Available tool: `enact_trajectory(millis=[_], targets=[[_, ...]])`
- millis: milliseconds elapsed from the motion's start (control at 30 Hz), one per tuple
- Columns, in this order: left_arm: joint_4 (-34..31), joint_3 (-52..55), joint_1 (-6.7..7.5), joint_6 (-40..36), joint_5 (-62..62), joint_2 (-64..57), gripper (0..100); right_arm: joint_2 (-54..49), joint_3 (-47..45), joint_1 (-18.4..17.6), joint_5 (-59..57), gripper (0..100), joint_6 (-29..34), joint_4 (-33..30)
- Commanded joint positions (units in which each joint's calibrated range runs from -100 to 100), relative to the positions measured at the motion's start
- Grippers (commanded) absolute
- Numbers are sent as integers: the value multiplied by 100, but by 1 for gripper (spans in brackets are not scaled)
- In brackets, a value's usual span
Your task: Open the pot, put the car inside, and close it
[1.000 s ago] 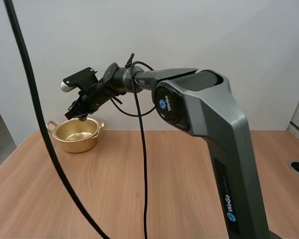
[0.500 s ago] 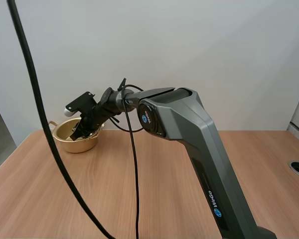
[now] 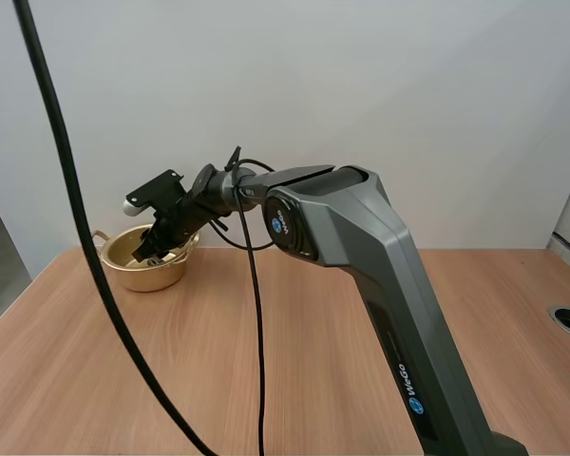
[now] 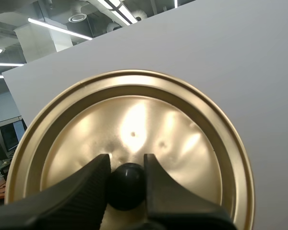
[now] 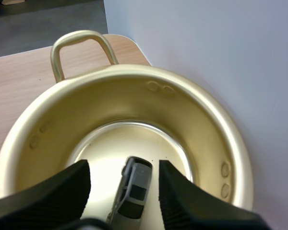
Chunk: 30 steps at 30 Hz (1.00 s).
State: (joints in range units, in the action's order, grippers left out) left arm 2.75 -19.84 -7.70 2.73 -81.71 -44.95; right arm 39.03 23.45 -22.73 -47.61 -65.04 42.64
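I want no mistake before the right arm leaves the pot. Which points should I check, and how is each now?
1. The pot is open: ok, nothing covers it.
2. The car is inside: ok, within the pot's rim.
3. It is released: ok, the right gripper stands open around it.
4. It lies flat: cannot tell.
5. The lid is secured: ok, the left gripper pinches its black knob.
6. The pot's mouth is free: not ok, the right gripper is in it.
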Motion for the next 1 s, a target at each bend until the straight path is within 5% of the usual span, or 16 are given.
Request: enact_trajectory(millis=[0, 100, 333, 533, 967], targets=[[-17, 5, -3, 22, -4, 24, 0, -101, 4, -2, -63, 34, 72, -10], [-141, 60, -3, 47, -35, 122, 0, -394, 4, 15, -401, 0, 266, -129], [-327, 911, -3, 55, 203, 371, 0, -1666, -9, 252, -1332, 0, 1181, -845], [-767, 2228, -3, 58, 1696, 564, 0, -2691, -52, 664, -2685, 0, 1923, -2285], [-604, 4488, -3, 31, 4800, 1813, 0, -4941, -52, 1975, -4718, 0, 1924, -2285]])
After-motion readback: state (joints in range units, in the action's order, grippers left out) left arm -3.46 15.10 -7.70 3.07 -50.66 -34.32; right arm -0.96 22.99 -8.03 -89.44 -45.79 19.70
